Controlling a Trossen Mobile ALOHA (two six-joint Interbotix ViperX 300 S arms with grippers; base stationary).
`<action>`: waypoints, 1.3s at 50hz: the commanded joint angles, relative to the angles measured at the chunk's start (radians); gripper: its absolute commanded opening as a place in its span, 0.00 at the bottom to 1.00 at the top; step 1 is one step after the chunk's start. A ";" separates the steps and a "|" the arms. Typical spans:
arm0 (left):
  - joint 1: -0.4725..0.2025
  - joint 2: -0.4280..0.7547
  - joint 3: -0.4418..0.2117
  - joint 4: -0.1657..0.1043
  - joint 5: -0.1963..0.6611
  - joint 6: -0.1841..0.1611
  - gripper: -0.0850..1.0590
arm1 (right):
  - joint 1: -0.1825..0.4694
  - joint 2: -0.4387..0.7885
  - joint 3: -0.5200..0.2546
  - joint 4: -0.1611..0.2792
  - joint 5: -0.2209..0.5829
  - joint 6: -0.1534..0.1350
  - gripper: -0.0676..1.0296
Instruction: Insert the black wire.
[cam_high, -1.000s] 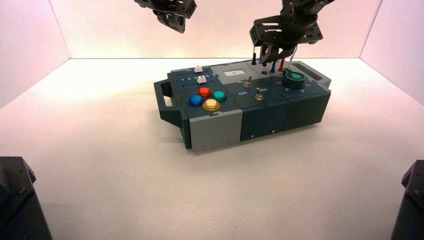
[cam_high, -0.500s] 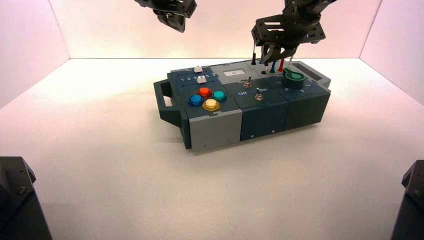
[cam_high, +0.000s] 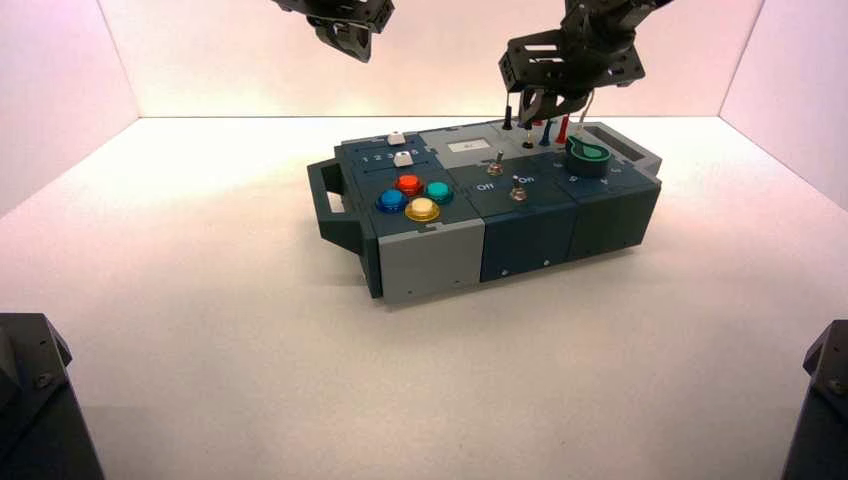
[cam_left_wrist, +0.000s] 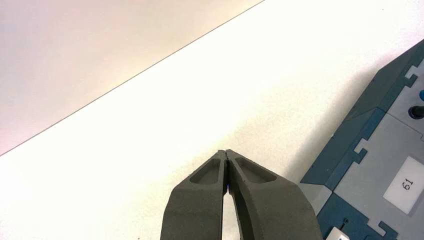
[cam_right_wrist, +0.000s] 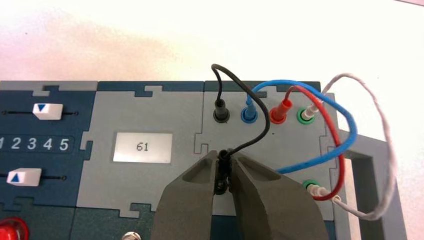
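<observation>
The black wire's (cam_right_wrist: 220, 107) one plug stands in the black socket at the back row of the box (cam_high: 430, 256). Its thin dark lead loops up and back down to the other black plug (cam_right_wrist: 221, 174). My right gripper (cam_right_wrist: 223, 156) is shut on that plug, holding it just above the grey panel in front of the socket row. In the high view the right gripper (cam_high: 546, 104) hovers over the box's far right part. My left gripper (cam_high: 346, 36) hangs high at the back left, shut and empty, also seen in its wrist view (cam_left_wrist: 226, 152).
A blue lead (cam_right_wrist: 345, 135), a red lead (cam_right_wrist: 336, 150) and a white lead (cam_right_wrist: 387, 150) loop beside the black one. A small display (cam_right_wrist: 142, 147) reads 61. A green knob (cam_high: 587, 154), two toggle switches (cam_high: 517, 189), coloured buttons (cam_high: 421, 209) and white sliders (cam_high: 403, 158) sit on the box.
The right gripper has shifted only slightly above the socket row, still holding the black plug. The left arm has not moved.
</observation>
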 joint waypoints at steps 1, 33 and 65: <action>0.008 -0.051 -0.031 0.000 -0.009 0.000 0.05 | 0.002 -0.009 -0.025 -0.003 -0.014 -0.002 0.04; 0.008 -0.046 -0.035 0.000 -0.009 0.000 0.05 | 0.002 -0.012 -0.020 -0.009 -0.015 -0.003 0.04; 0.008 -0.046 -0.035 0.000 -0.014 -0.002 0.05 | 0.012 -0.023 0.029 -0.009 -0.018 0.000 0.04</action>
